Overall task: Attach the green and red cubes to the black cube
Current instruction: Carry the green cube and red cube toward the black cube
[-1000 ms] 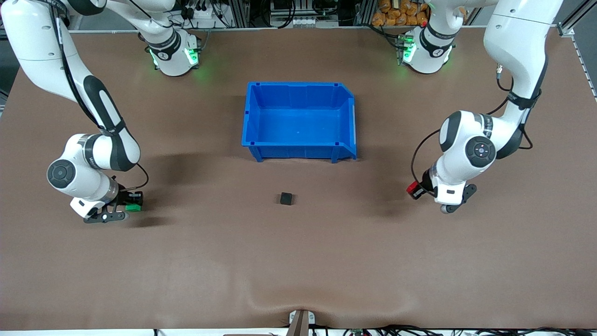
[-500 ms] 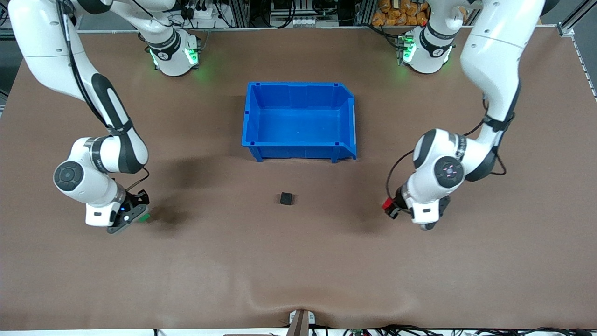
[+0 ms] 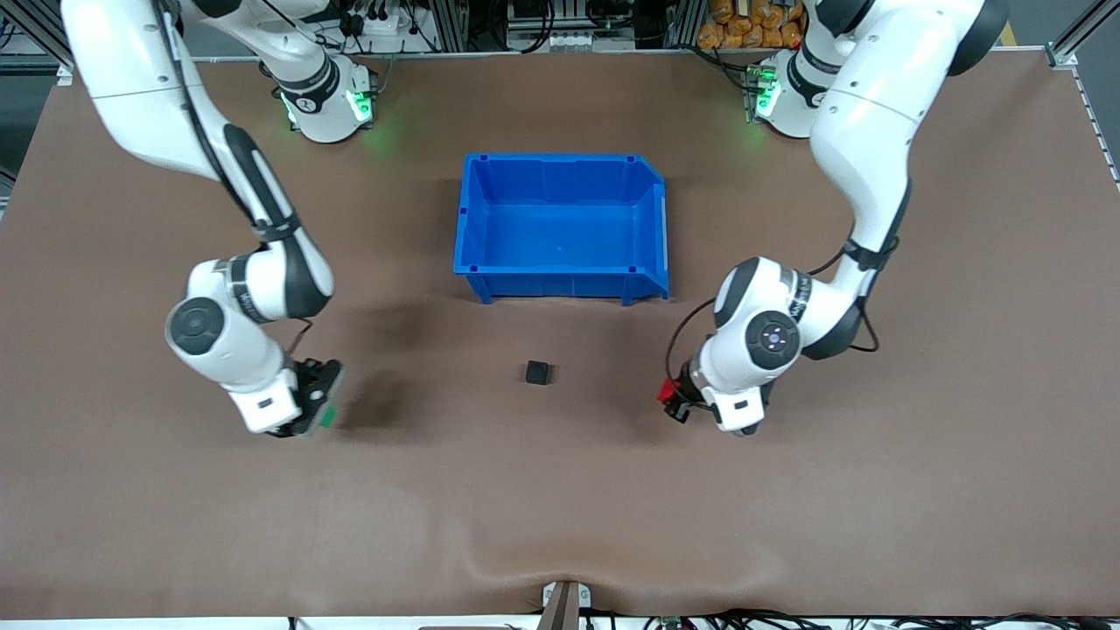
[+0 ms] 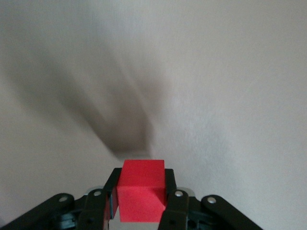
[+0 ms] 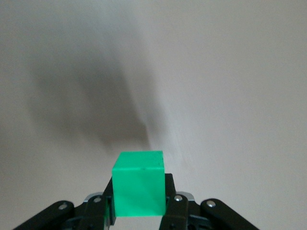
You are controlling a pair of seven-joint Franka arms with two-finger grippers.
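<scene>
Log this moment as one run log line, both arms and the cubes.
left gripper: shut on red cube | right gripper: shut on green cube | black cube: on table, between both, unattached

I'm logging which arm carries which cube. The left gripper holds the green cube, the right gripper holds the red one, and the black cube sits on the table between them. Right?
The colours are swapped. The left wrist view shows the left gripper shut on the red cube; the right gripper holds the green cube. The black cube is on the table between them.
</scene>
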